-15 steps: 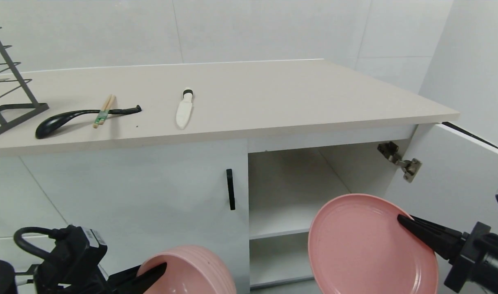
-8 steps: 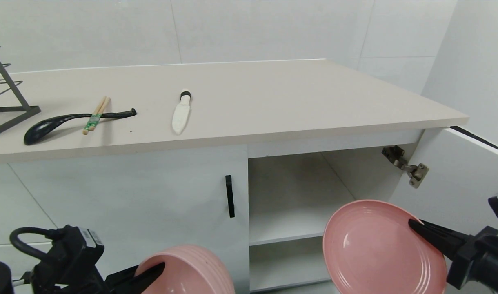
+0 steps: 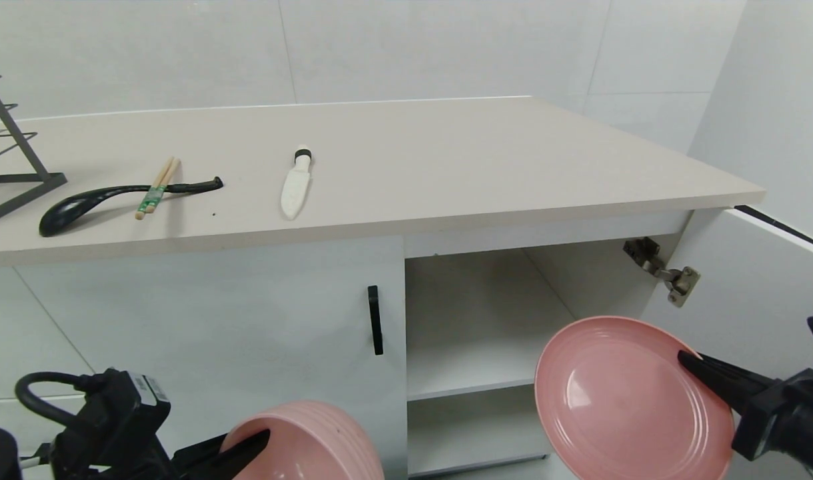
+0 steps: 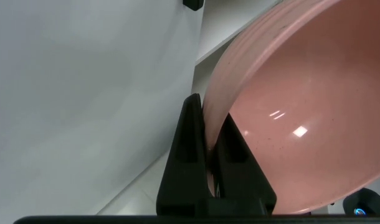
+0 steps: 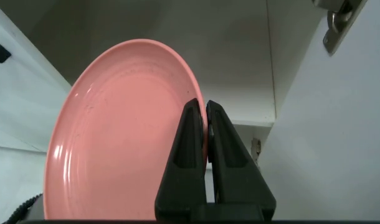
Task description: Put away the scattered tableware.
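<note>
A dark wire dish rack (image 3: 10, 160) stands at the left edge of the counter (image 3: 460, 153). Just right of it, near the front edge, lies a black ladle (image 3: 73, 205), its scoop toward the left edge and its handle pointing right. A pair of chopsticks (image 3: 154, 189) lies across that handle, touching it. Farther right, near the front edge and apart from the ladle, lies a white knife (image 3: 294, 187), its black-banded handle toward the back edge.

Below the counter, the left gripper (image 3: 256, 440) sits in front of the closed cabinet door (image 3: 213, 320). It holds a pink bowl (image 3: 326, 440) by the rim. The left wrist view shows the rim pinched between the two narrow fingers (image 4: 191, 134), one inside the bowl and one outside. The bowl is tipped on its side and lies to the right of the gripper, below the door's black handle (image 3: 374, 320).

Right of the handle the cabinet stands open, with a white shelf (image 3: 466, 363) inside. The pink plate (image 3: 620, 400) hangs in front of this opening at about shelf height, standing nearly on edge. The right gripper (image 3: 690, 363) is clamped on the plate's right rim, so the plate lies to the gripper's left. Behind the gripper are the open door (image 3: 753, 287) and its metal hinge (image 3: 666, 272).
</note>
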Robot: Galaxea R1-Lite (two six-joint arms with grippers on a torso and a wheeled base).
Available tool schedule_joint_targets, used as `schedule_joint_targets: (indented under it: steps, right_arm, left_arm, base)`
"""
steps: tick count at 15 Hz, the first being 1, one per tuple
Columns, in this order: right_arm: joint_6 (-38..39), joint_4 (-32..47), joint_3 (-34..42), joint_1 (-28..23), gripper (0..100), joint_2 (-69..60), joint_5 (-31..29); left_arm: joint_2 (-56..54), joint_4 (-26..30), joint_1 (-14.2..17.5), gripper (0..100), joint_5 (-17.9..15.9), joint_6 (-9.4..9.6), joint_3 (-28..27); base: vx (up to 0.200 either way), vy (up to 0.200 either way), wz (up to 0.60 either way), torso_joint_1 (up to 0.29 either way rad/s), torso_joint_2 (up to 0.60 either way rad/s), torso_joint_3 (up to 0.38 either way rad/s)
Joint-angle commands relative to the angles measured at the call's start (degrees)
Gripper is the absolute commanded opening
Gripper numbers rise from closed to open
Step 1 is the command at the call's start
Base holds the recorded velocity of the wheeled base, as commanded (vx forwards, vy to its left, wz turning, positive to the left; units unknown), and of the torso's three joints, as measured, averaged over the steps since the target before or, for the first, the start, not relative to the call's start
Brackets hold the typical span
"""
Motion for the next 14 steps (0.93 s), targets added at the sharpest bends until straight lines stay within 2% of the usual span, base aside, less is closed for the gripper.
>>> schedule_joint_targets:
  steps: [1,4,6,8,12,14]
  right_arm:
    - [0.43,-0.23,-0.32,0.57,0,0.08,0.06]
    - [2.54,-1.46,-0.58,5.93,0,7.90,1.20]
    - [2.46,-5.23,-0.58,9.44,0,13.44,1.20]
    - [2.46,-11.39,-0.58,9.62,0,19.85,1.20]
    - [3.07,-33.45,-0.06,9.53,0,41.03,1.11]
    - [3.33,-33.45,-1.73,9.71,0,44.90,1.11]
  left_arm:
    - [-0.14,-0.13,0.03,0,0.02,-0.04,0.00]
    - [-0.14,-0.39,0.03,0,0.02,-0.04,0.00]
    - [-1.46,-0.04,0.03,0,-0.07,0.05,0.00]
    - [-2.60,-0.04,0.03,0,-0.16,0.05,0.00]
    - [-3.13,-0.13,0.03,0,-0.16,0.05,0.00]
    - [-3.22,-0.13,0.03,0,-0.16,0.05,0.00]
  base:
    - [0.000,0.000,0.00,0.000,0.00,0.000]
    - [0.000,0.000,0.00,0.000,0.00,0.000]
    - [0.000,0.000,0.00,0.000,0.00,0.000]
    - [0.000,0.000,0.00,0.000,0.00,0.000]
    - [0.000,0.000,0.00,0.000,0.00,0.000]
    - [0.000,0.000,0.00,0.000,0.00,0.000]
